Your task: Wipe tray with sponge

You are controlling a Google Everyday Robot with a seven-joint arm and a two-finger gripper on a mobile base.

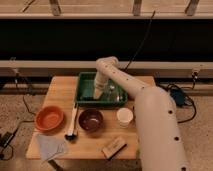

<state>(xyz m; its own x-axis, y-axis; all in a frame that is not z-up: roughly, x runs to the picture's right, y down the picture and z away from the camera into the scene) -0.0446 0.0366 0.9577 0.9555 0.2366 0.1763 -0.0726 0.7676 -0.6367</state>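
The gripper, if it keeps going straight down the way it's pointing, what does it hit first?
Likely the tray floor: the shut gripper points down inside it. Whether a sponge sits between them cannot be told.

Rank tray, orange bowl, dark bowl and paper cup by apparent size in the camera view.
1. tray, where the tool sits, shut
2. orange bowl
3. dark bowl, slightly smaller than the orange one
4. paper cup

Quick count – two bowls (49, 118) (91, 120), one tray (86, 80), one cup (125, 116), one cloth (50, 147), one gripper (98, 93) down in tray.
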